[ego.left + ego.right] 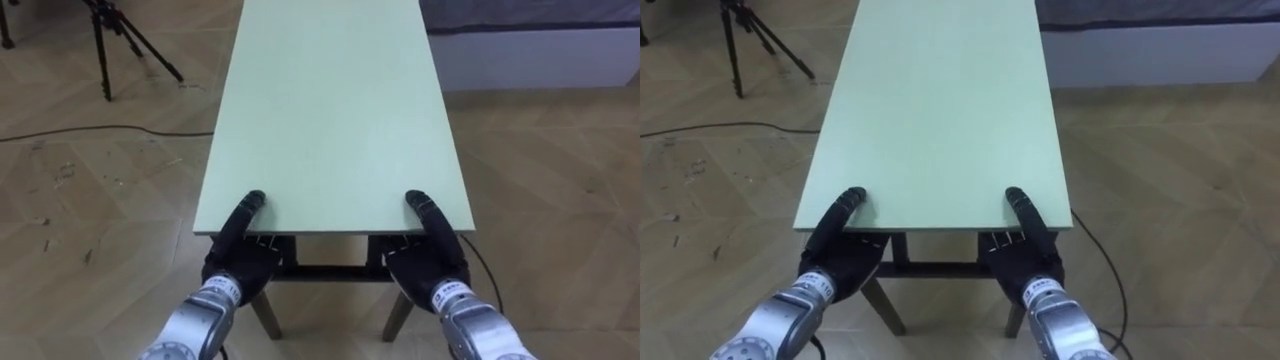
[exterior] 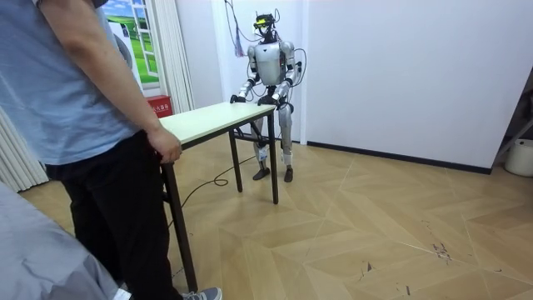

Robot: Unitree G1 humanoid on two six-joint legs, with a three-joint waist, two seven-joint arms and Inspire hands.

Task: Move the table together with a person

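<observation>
A long pale-green table (image 1: 335, 110) with dark legs stretches away from me. My left hand (image 1: 240, 255) grips its near edge at the left corner, thumb on top and fingers underneath. My right hand (image 1: 425, 265) holds the right corner the same way. In the room view I stand at the far end of the table (image 2: 212, 117), close to a white wall. A person in a blue shirt stands at the near end with a hand (image 2: 166, 146) on that edge. The table's legs rest on the floor.
A black tripod (image 1: 110, 40) stands to the far left, and a dark cable (image 1: 100, 130) crosses the wooden floor on that side. A low white platform (image 1: 530, 50) lies beyond the table to the right. There is open floor on the room view's right.
</observation>
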